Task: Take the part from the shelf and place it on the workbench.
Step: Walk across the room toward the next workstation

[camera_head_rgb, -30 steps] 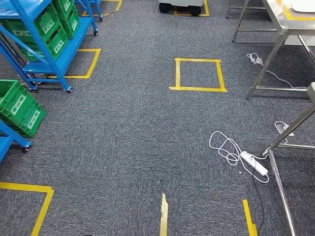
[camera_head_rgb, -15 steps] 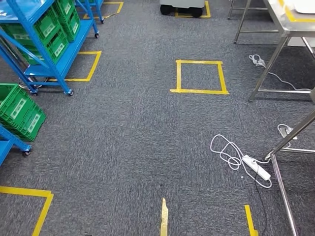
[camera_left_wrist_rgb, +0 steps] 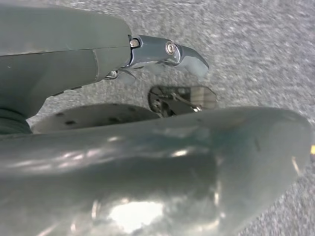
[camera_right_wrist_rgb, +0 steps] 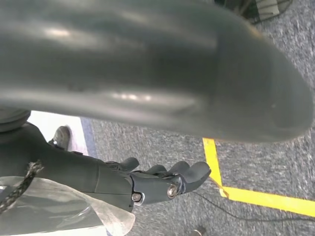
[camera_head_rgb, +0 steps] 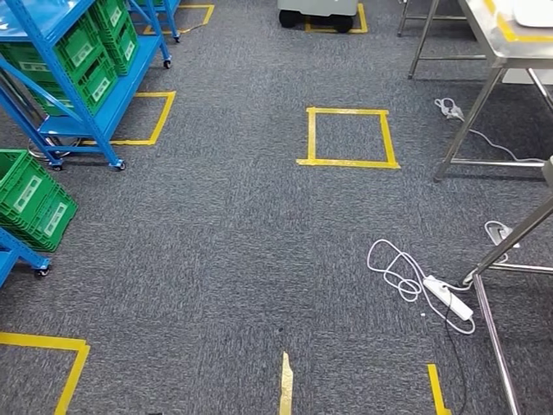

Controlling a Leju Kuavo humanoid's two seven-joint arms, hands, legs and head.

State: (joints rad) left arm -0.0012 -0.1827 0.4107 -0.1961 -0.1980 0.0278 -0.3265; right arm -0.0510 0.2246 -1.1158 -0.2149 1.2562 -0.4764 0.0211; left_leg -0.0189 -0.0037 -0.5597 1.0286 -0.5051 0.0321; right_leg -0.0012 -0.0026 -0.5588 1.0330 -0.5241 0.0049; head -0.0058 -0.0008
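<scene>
Blue shelves [camera_head_rgb: 98,104] stand at the far left of the head view with green bins [camera_head_rgb: 92,60] on them. A second green bin [camera_head_rgb: 33,199] sits on a nearer blue rack at the left edge. I cannot make out a part inside any bin. The steel workbench [camera_head_rgb: 489,35] is at the top right. In the left wrist view my left hand [camera_left_wrist_rgb: 122,128] hangs over the carpet, fingers [camera_left_wrist_rgb: 167,49] stretched out and holding nothing. My right hand [camera_right_wrist_rgb: 148,184] also has its fingers extended with nothing between them, and clear plastic film [camera_right_wrist_rgb: 55,211] lies close behind it.
A white cable [camera_head_rgb: 397,268] and power strip [camera_head_rgb: 448,296] lie on the grey carpet by a slanted steel table leg [camera_head_rgb: 515,233] at the right. A yellow taped square [camera_head_rgb: 346,162] marks the floor ahead. A wheeled grey unit [camera_head_rgb: 317,10] stands at the top.
The whole floor scene has slid slightly downward and the shelves leftward, so the camera has moved. Nothing on the floor has itself moved.
</scene>
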